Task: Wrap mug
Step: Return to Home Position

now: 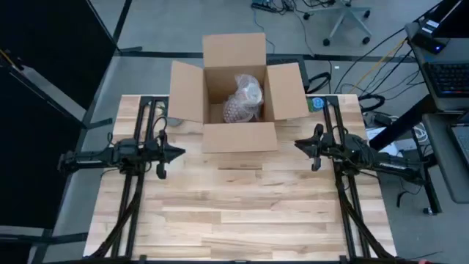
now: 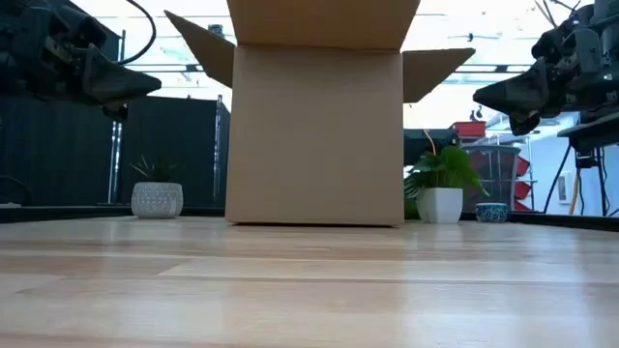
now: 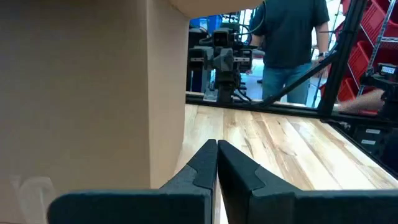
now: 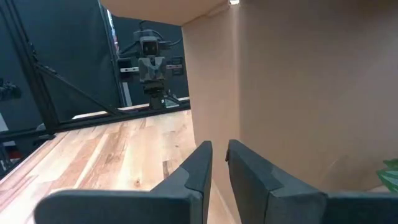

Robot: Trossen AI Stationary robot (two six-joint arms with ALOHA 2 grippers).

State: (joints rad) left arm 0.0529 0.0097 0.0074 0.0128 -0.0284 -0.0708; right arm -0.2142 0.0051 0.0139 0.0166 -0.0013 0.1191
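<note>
The table [image 1: 242, 213] presented bare wood at its near end. At mid-table, the left gripper [image 3: 216, 144] hung above the left side, fingers pressed together, gripping nothing. The right gripper [image 4: 219, 144] hung above the right side, fingers drawn together to a narrow slit, likewise gripping nothing. Both pointed inward. Between and beyond them, the cardboard box [image 1: 240, 137] stood at the far edge with its flaps open; a bubble-wrapped bundle [image 1: 245, 99] lay inside. A person [image 3: 289, 37] stood beyond the table.
</note>
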